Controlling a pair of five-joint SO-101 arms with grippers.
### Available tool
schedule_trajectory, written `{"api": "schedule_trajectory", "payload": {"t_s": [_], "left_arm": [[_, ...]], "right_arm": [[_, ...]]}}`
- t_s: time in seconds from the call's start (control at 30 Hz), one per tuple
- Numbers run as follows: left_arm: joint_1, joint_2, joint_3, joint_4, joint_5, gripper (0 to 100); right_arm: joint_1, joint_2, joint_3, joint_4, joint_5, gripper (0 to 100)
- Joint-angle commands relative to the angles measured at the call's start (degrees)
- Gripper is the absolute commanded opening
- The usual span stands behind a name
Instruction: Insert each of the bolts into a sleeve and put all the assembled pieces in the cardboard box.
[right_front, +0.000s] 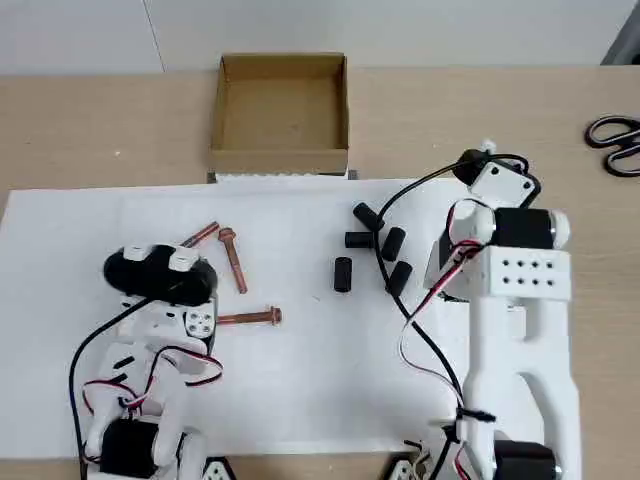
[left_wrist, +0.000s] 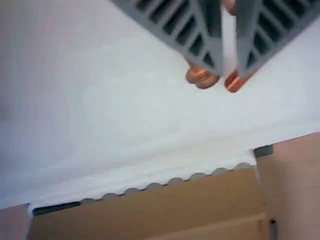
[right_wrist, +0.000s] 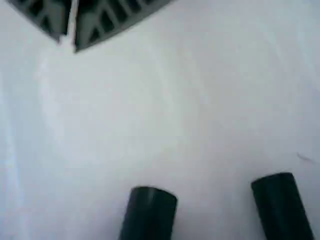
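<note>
Three copper bolts lie on the white paper: two close together (right_front: 203, 234) (right_front: 233, 258) and one (right_front: 250, 318) nearer the front. Several black sleeves (right_front: 343, 274) are scattered at mid-table. The open cardboard box (right_front: 283, 110) stands at the back. My left arm (right_front: 160, 275) sits just beside the bolt pair. My left gripper (left_wrist: 229, 75) hangs above one bolt's head and another's plain end, jaws almost together, holding nothing. My right arm (right_front: 500, 260) stands right of the sleeves. My right gripper (right_wrist: 71, 42) is shut and empty over bare paper, apart from two sleeves (right_wrist: 148, 212) (right_wrist: 280, 205).
Scissors (right_front: 618, 140) lie at the table's far right edge. The white paper (right_front: 300, 390) covers most of the table in front of the box. Black and red cables (right_front: 420, 320) trail from the right arm across the paper near the sleeves.
</note>
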Motion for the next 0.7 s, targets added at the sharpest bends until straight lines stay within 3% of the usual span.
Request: {"api": "schedule_trajectory", "payload": {"t_s": [0.0,0.13,0.33,0.67], "left_arm": [[-1.2,-0.1,-2.6,0.4,-0.2,1],[-0.9,-0.1,-3.0,2.6,-0.2,1],[2.9,0.0,-7.4,12.8,-0.1,1],[3.2,0.0,-10.2,19.7,0.1,1]], "right_arm": [[0.3,0.3,-2.5,0.6,-0.6,0.4],[0.3,0.3,-2.5,0.6,-0.5,0.4],[0.3,0.7,-2.5,0.8,-0.4,0.4],[0.3,0.8,-2.4,0.6,1.2,0.5]]}}
